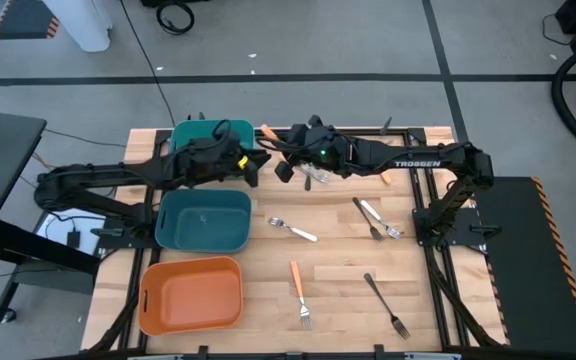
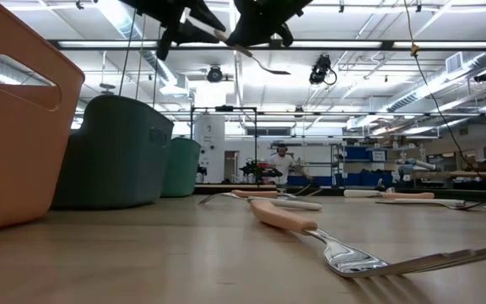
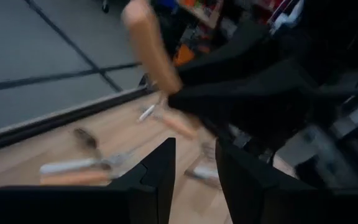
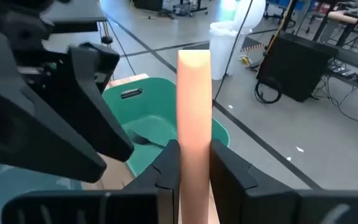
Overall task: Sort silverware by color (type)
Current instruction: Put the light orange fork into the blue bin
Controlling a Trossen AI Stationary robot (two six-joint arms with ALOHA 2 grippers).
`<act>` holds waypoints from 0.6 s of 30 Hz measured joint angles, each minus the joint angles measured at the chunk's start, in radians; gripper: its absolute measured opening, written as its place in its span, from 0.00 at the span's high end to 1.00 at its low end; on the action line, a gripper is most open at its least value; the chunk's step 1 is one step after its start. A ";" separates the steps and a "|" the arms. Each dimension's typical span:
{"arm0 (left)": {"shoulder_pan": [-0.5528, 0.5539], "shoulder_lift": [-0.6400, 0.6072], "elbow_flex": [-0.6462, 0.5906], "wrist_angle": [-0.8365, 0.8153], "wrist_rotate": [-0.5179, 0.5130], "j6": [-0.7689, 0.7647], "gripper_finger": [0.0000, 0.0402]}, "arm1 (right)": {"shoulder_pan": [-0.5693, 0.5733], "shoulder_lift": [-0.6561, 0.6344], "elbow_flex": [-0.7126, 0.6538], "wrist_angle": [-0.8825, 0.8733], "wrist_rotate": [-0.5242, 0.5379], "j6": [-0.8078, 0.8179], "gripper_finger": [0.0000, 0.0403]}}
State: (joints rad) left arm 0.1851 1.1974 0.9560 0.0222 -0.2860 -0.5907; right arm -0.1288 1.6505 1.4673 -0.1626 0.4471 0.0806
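Observation:
My right gripper [image 1: 284, 166] is raised above the table's far middle, shut on an orange-handled fork [image 1: 268, 133]. In the low view the fork [image 2: 260, 59] hangs in the air, its metal end pointing away from the gripper. My left gripper [image 1: 254, 168] hovers right next to it, open, and touches nothing. In the left wrist view the orange handle [image 3: 151, 46] stands just beyond the left gripper [image 3: 195, 177]. Other forks lie flat on the table: a cream-handled one [image 1: 294, 231], an orange-handled one [image 1: 298, 288] and a black one [image 1: 386, 305]. My right gripper pinches the fork's orange handle [image 4: 194, 134] between its two fingers [image 4: 166, 165], partway along its length. The handle's free end [image 4: 194, 59] sticks out well past the fingertips, so the fingers lie along it. The fork is lifted clear of the table.
A green bin [image 1: 208, 135] at the far edge holds a dark fork [image 4: 145, 139]. A teal bin [image 1: 204, 222] and an orange bin [image 1: 192, 295] stand on the table's left. A black fork and a cream-handled fork [image 1: 376, 217] lie to the right.

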 joint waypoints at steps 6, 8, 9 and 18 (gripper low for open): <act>0.037 0.000 -0.001 0.057 0.001 0.000 0.69 | 0.019 0.000 0.000 -0.018 0.001 -0.001 0.84; 0.052 0.001 -0.001 0.075 0.002 0.000 0.69 | 0.025 0.000 0.000 -0.022 0.002 -0.002 0.84; 0.061 0.001 -0.001 0.082 0.006 0.000 0.69 | 0.027 0.000 0.000 -0.022 0.009 -0.001 0.84; 0.083 0.000 -0.001 0.109 -0.002 0.000 0.69 | 0.041 0.000 0.000 -0.013 -0.077 0.031 0.84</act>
State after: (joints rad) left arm 0.2676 1.1976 0.9554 0.1309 -0.2882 -0.5903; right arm -0.0880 1.6504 1.4670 -0.1760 0.3700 0.1119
